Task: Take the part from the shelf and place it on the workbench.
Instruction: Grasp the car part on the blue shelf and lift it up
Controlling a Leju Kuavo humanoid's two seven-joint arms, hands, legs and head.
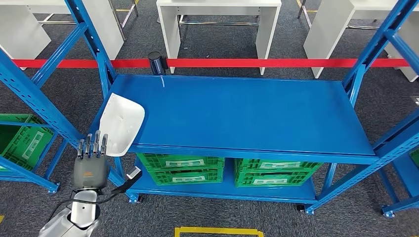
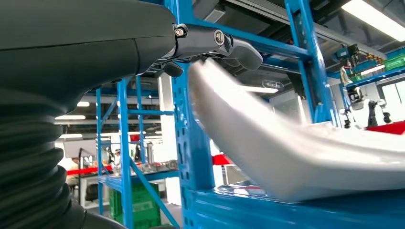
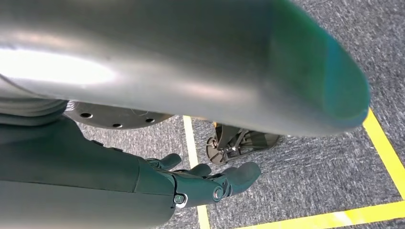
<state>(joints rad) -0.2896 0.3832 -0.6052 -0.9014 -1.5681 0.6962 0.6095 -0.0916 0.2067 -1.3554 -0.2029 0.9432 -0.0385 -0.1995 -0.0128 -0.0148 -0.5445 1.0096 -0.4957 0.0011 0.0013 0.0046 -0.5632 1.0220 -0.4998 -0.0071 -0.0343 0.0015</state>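
Note:
The white curved part (image 1: 121,123) lies on the blue shelf (image 1: 247,113) at its front left corner, its lower end overhanging the edge. My left hand (image 1: 91,163) is raised just below and left of that end, fingers (image 1: 92,146) straight up and spread by the part's rim, holding nothing. In the left wrist view the part (image 2: 296,157) rests on the shelf surface (image 2: 286,212), with a dark finger (image 2: 224,43) of the left hand (image 2: 143,47) reaching over its near end; contact cannot be told. My right hand (image 3: 191,183) hangs over the grey floor, fingers loosely apart, holding nothing.
Blue uprights (image 1: 101,64) stand at the shelf's corners. Four green crates (image 1: 180,168) (image 1: 276,173) sit on the lower level, another green crate (image 1: 20,140) to the left. Red barrier tape (image 1: 247,62) and white tables (image 1: 217,15) lie beyond. Yellow floor marking (image 1: 217,231) runs in front.

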